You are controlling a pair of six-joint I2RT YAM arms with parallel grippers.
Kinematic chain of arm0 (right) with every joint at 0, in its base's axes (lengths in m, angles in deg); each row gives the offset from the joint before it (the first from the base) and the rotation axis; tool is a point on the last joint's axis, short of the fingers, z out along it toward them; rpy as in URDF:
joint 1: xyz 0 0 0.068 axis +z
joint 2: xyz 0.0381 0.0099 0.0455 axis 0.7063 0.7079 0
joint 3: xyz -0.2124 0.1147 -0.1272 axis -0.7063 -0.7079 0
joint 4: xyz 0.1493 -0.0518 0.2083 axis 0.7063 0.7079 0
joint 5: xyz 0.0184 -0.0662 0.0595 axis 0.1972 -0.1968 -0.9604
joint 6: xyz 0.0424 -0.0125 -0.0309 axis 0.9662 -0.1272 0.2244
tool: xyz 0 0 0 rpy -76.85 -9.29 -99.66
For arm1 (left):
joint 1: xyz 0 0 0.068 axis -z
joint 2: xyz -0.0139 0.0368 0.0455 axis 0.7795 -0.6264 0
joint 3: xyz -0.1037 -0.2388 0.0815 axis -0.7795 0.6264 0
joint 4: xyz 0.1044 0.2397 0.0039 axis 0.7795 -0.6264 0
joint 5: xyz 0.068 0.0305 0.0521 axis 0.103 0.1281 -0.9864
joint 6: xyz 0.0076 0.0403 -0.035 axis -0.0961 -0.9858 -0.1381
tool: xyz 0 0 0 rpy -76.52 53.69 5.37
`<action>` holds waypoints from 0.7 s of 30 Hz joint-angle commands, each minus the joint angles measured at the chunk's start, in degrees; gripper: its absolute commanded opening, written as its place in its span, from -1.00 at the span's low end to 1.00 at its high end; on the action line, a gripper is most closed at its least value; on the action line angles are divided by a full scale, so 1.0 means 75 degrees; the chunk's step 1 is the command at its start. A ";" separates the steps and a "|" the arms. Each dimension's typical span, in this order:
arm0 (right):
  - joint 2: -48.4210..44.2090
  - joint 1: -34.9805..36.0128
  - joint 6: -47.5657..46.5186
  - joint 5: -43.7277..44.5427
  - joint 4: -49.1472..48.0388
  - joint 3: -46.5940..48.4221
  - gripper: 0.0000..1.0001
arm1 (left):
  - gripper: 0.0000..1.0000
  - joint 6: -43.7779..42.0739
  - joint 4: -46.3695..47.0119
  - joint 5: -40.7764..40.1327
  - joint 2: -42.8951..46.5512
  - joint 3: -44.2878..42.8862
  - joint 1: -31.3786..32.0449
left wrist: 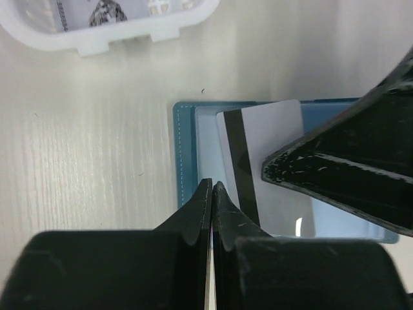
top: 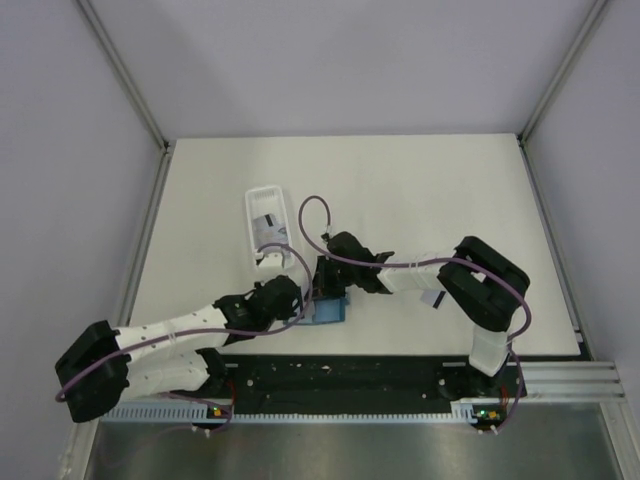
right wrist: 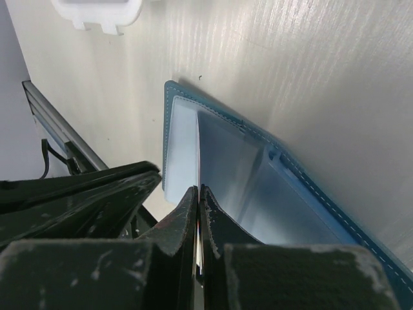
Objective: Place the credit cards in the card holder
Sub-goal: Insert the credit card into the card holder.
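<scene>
Firmly closed, the right gripper [right wrist: 198, 194] clamps a striped credit card [left wrist: 271, 129], which lies over the open card holder [left wrist: 184, 148]. The left gripper [left wrist: 211, 185], fingers together, rests at the holder's near edge beside the card.

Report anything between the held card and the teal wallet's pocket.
Nothing visible: the white, dark-striped card in the right end effector lies over the open teal folding wallet; the left end effector sits near its edge.

A credit card [left wrist: 271, 129] sits on the open card holder [left wrist: 185, 161], with the tray [left wrist: 97, 40] behind it on the table [left wrist: 77, 161].
</scene>
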 commanded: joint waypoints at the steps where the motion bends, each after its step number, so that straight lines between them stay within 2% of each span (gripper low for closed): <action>1: 0.0082 0.0129 -0.0010 0.0285 -0.0004 0.0195 -1.00 | -1.00 0.0339 0.0771 0.0158 -0.0580 0.0250 -0.0027; 5: 0.0011 0.0141 -0.0033 0.0296 0.0055 0.0101 -1.00 | -1.00 0.0492 0.1170 0.0310 -0.1084 0.0344 -0.0027; 14: -0.0609 0.0130 -0.0197 0.0402 0.0102 -0.0297 -1.00 | -1.00 0.0621 0.1217 0.0333 -0.1613 0.0332 -0.0039; 21: -0.1499 0.0129 -0.0081 0.1361 0.0464 -0.0859 -1.00 | -1.00 0.0762 0.1264 0.0462 -0.1496 0.0555 -0.0039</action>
